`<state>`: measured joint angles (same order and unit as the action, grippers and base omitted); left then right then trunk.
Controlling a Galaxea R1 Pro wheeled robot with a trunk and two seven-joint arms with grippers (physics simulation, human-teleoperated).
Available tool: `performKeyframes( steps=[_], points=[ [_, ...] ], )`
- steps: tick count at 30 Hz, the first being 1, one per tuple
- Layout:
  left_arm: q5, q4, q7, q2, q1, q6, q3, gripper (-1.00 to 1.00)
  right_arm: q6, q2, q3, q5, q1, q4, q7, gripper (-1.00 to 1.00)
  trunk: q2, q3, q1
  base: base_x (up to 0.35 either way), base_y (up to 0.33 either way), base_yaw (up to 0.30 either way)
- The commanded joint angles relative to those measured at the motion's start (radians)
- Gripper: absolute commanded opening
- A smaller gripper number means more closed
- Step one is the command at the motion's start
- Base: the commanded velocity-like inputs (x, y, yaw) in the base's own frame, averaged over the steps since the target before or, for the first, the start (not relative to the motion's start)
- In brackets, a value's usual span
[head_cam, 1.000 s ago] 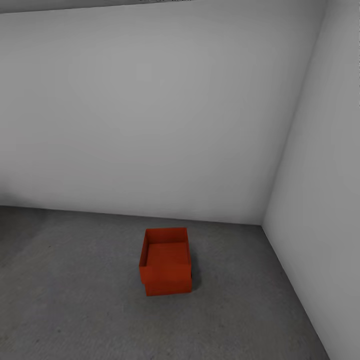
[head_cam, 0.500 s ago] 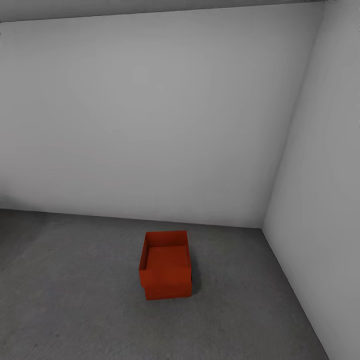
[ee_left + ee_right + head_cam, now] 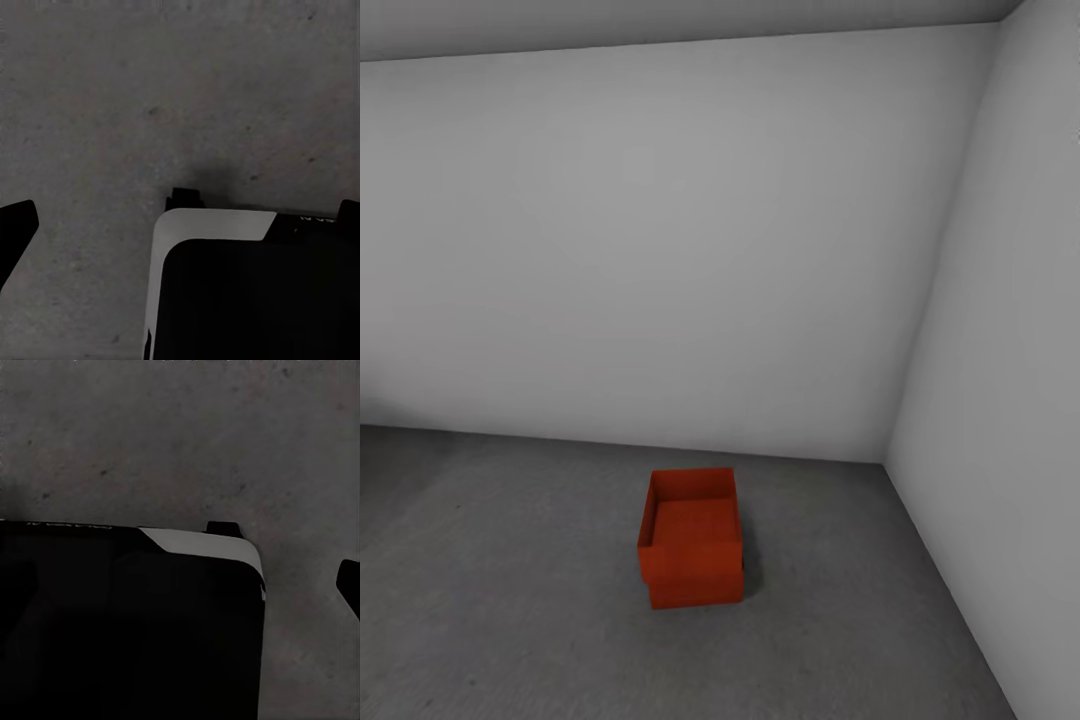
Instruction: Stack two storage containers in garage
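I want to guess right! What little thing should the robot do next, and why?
Probably nothing more than back away: the two storage containers seem already stacked, one on the other, on the floor near the corner of the walls, and nothing is carried.

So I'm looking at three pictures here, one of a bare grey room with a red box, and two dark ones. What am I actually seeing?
These are renders from a simulator, not real photographs. The machine is a wheeled robot with two arms, steered by a person.

The big picture comes from a camera on the robot's head. It looks into a corner of a bare room: pale walls and a rough grey concrete floor. On that floor are the orange-red storage containers, open-topped bins, which appear to be one stacked on the other.

The two dark pictures come from cameras near each arm's gripper, pointing down. Both show the same concrete, plus a black and white part of the robot's own body. A dark tip at each picture's edge may be a finger, but I cannot tell how the grippers stand. Nothing looks to be held.
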<state>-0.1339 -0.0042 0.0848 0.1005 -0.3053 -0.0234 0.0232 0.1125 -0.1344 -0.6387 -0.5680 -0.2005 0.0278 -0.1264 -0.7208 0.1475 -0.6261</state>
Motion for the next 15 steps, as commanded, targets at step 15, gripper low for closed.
performKeyframes(
  steps=[15],
  points=[
    [-0.009,0.0,0.003,-0.001,0.0,0.004,0.003,1.0,0.013,0.007,-0.007,-0.009,-0.001,0.003,-0.002,1.0,-0.001,-0.006,0.0,0.0,0.0,0.0]
  ],
)
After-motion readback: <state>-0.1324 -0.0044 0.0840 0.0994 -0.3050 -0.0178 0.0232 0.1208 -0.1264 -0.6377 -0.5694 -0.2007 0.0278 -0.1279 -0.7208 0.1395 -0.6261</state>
